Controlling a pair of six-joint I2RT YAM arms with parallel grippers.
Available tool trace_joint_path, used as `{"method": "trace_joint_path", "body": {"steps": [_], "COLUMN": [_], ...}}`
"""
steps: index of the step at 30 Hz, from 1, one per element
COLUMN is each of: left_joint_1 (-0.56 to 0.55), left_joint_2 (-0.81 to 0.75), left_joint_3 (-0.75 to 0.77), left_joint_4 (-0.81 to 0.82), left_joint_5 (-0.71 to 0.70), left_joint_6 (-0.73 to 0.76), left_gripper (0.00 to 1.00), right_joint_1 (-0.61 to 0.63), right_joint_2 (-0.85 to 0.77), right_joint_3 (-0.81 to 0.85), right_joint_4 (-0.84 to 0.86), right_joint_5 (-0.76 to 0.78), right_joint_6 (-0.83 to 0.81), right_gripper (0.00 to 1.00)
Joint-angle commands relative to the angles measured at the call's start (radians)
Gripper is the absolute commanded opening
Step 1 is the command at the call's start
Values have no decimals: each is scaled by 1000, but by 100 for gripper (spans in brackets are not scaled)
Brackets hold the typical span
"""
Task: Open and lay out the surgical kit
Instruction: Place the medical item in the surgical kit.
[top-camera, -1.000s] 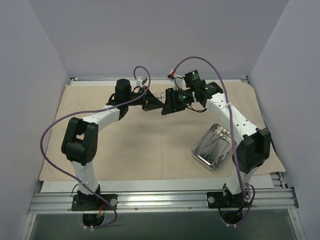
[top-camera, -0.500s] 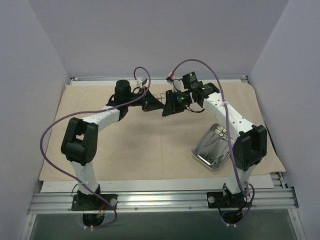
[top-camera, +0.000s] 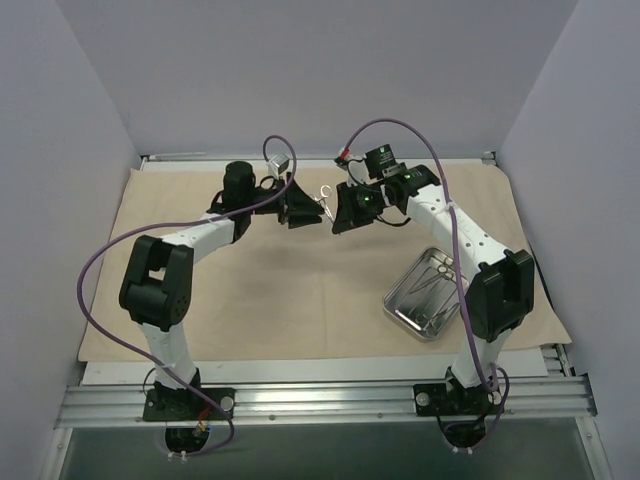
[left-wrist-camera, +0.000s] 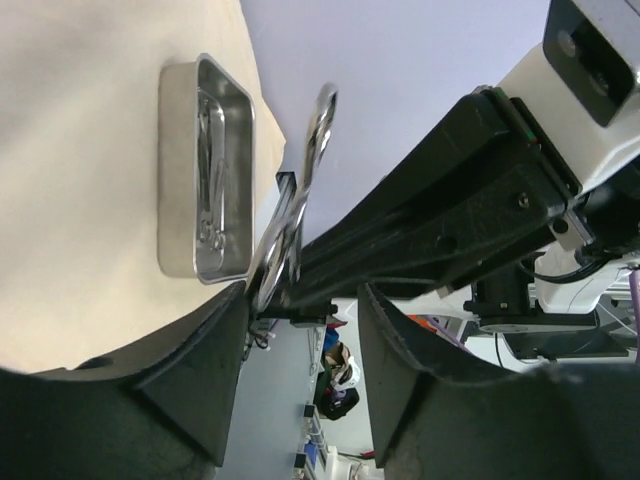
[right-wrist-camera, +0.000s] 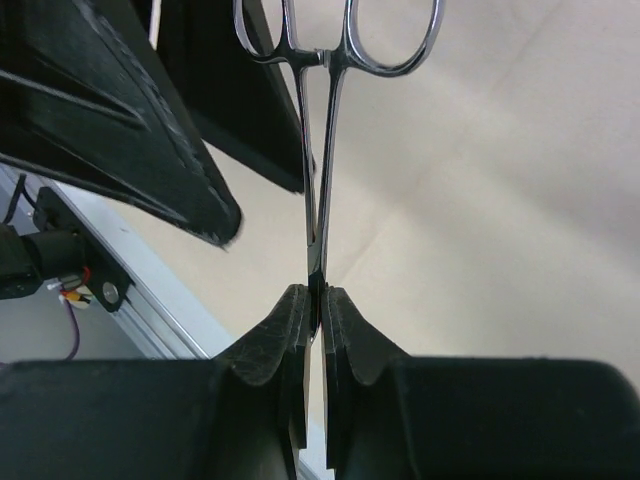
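The right claw (right-wrist-camera: 315, 305) is closed on the tip of the forceps (right-wrist-camera: 322, 150), above the cloth wrap (top-camera: 300, 290) toward 12 o'clock. The left claw (left-wrist-camera: 302, 295) is open, just beside. The steel tray (top-camera: 390, 308) lies at 4 o'clock.

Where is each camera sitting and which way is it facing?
Top external: above, behind the bases, looking down on the cloth; both arms show.
Left wrist: looks past open left fingers toward the tray.
Right wrist: looks along shut right fingers at the forceps over cloth.
Shared: both wrist views show the forceps.
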Motion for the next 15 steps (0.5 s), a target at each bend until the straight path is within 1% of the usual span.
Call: {"method": "trace_joint_path", "body": {"steps": [1,4,5,6,8,10,12,15], "left_joint_1": [72,109,114,115,114,111,108,108], "left_joint_2": [-64,-80,-81,-86,-92,-115,-135,-141], "left_joint_3": [-20,-7,16,30,61,55,49,62], "left_joint_4": [-7,-109,-193,-240,-338,-343,-360,-445], "left_joint_5": [59,80,88,90,84,76,64,41], "left_joint_6": [71,168,203,276,335,375,416,470], "left_gripper": [57,61,62,63,64,64,65,65], "right_joint_1": [-2,7,11,21,25,28,31,39], "right_joint_2": [-47,-73,-79,-81,-85,-88,-82,-74], "right_joint_3": [-8,-37,-40,-43,-54,-55,-48,-38], "right_joint_4": [-46,-56,-69,-75,-76,-75,-79,-73], "right_joint_5": [45,48,54,57,48,37,-7,-41], "right_joint_6": [-56,-76,-83,-90,-96,-99,-108,-97], "right_gripper": [0,0,0,0,0,0,0,0]}}
